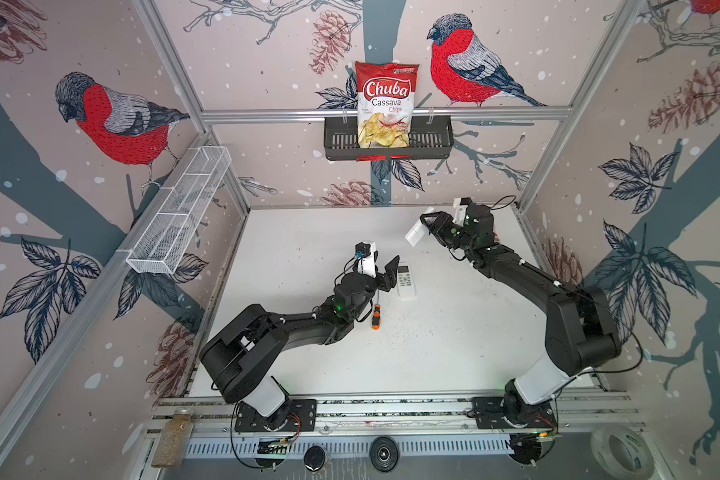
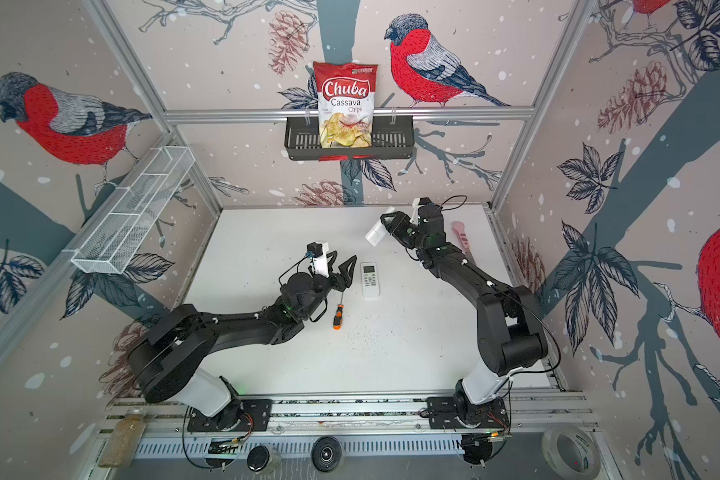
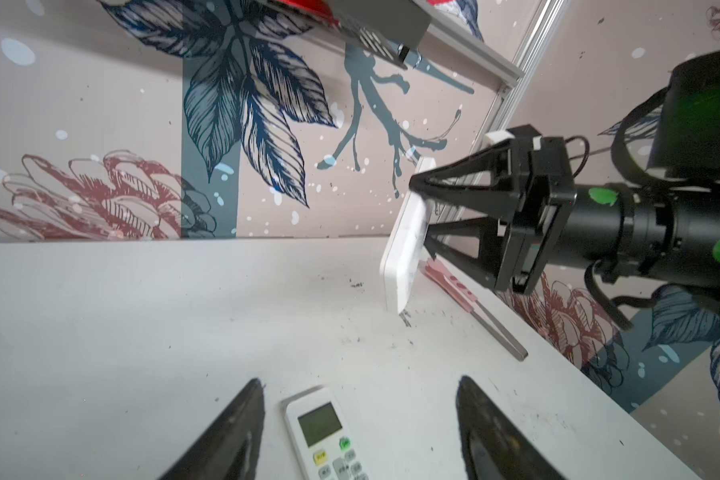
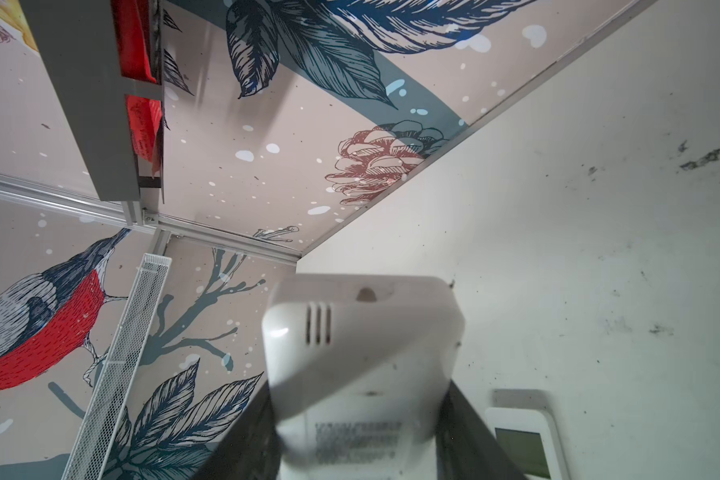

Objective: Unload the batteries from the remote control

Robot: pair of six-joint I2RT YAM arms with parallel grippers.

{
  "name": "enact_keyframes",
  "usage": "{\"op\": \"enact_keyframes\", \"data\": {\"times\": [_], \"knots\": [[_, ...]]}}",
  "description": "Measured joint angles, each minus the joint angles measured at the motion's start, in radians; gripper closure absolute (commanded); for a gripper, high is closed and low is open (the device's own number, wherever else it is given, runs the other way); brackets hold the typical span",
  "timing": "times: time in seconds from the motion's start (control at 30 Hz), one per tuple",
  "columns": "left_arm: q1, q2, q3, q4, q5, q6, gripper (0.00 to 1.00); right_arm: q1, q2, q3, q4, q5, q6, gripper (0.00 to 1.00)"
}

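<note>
While remote control (image 3: pixel 321 432) lies display-up on surface (image 1: pixel 433 353), left hand (image 3: pixel 361 380) hovers over it, released, fingers wide apart either side, not touching
Right hand (image 3: pixel 420 212) near back of surface, clenched on second white remote (image 3: pixel 404 253), labelled back facing wrist camera
Orange-and-black screwdriver (image 1: pixel 376 318) lies on surface just beside left arm's wrist

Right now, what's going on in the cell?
The right gripper is shut on a white plastic piece, holding it raised over the back of the table. The left gripper is open, close by the white remote, which lies display up, not gripped. An orange-and-black screwdriver lies beside the left arm. No batteries are visible.
</note>
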Motion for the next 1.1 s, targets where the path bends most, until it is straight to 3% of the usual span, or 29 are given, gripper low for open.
{"op": "enact_keyframes", "data": {"times": [0.27,0.47,0.57,0.97,1.1], "knots": [[-0.029,0.163,0.118,0.068,-0.003,0.003,0.34,-0.011,0.002,0.0,0.004,-0.019,-0.003,0.61],[-0.045,0.248,0.179,0.09,-0.034,-0.004,0.48,-0.005,-0.004,-0.011,0.026,-0.029,-0.003,0.61],[-0.045,0.285,0.215,0.104,-0.056,-0.004,0.49,-0.002,-0.02,-0.018,0.024,-0.029,-0.01,0.61],[-0.045,0.351,0.299,0.129,-0.077,-0.019,0.51,0.014,-0.026,-0.026,0.024,-0.024,-0.026,0.63],[-0.045,0.364,0.311,0.129,-0.101,-0.026,0.58,0.024,-0.029,-0.027,0.016,-0.025,-0.026,0.63]]}}
